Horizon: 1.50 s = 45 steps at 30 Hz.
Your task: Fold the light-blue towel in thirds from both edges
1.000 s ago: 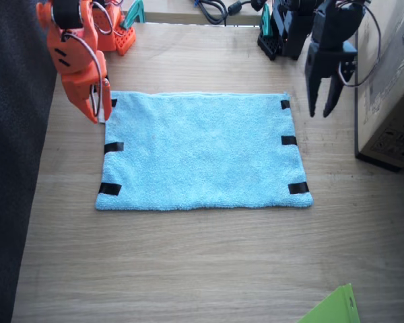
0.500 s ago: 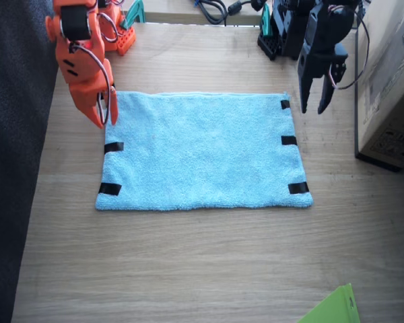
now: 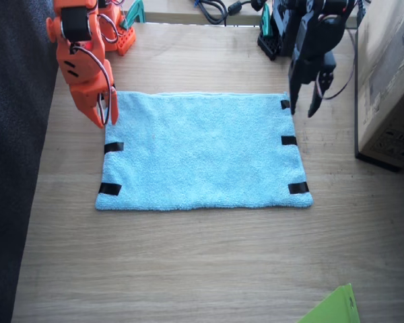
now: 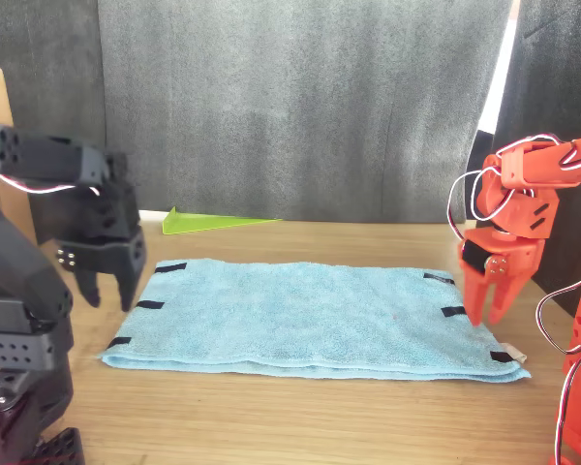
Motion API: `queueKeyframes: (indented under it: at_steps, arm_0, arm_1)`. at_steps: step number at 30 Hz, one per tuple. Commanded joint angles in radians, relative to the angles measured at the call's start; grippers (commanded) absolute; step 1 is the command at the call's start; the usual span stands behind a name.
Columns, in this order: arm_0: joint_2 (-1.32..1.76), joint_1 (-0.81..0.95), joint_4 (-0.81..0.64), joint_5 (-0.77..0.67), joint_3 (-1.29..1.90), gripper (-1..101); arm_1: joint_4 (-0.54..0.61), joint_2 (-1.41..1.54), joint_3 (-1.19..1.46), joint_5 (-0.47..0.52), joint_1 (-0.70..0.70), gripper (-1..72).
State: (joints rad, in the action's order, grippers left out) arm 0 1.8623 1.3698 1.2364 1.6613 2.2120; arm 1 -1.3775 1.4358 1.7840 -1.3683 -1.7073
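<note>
The light-blue towel [image 3: 202, 151] lies flat and spread out on the wooden table, also seen in the front view [image 4: 300, 315]. Three black tape strips mark each short edge, and a small white tag [image 4: 513, 356] sticks out at one corner. My black left gripper [image 3: 304, 111] hovers open over the far corner of one short edge, near its top strip [image 3: 285, 104]. My orange right gripper [image 3: 106, 121] hangs at the far corner of the opposite edge with its fingers a little apart. In the front view the left gripper [image 4: 109, 294] and the right gripper [image 4: 489, 315] both sit just above the cloth, holding nothing.
A cardboard box [image 3: 390, 81] stands close beside the left arm. A bright green sheet corner [image 3: 330, 309] pokes in at the near table edge. Dark fabric [image 3: 13, 161] hangs along the right arm's side, and cables [image 3: 215, 8] lie at the far edge.
The left gripper has moved inward towards the towel's short edge. The right gripper shifted slightly over its corner a second ago and has since held still. The towel has not moved.
</note>
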Motion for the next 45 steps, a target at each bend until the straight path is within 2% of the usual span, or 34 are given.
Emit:
queueKeyframes:
  at_steps: [1,23,28,45]
  arm_0:
    - [-0.009,-0.015,0.021,-0.005,-0.044,24]
    - [-0.031,0.0,0.054,0.008,-0.058,24]
    - [-0.032,-0.008,0.054,0.008,-0.057,24]
    - [-0.025,-0.018,0.054,0.002,-0.054,24]
  arm_1:
    - [-0.005,0.011,0.006,0.002,-0.014,13.6]
    - [0.009,-0.034,0.006,0.008,-0.021,15.4]
    - [0.012,-0.043,0.006,0.012,-0.009,18.9]
    - [0.021,-0.054,0.009,0.064,0.063,19.3]
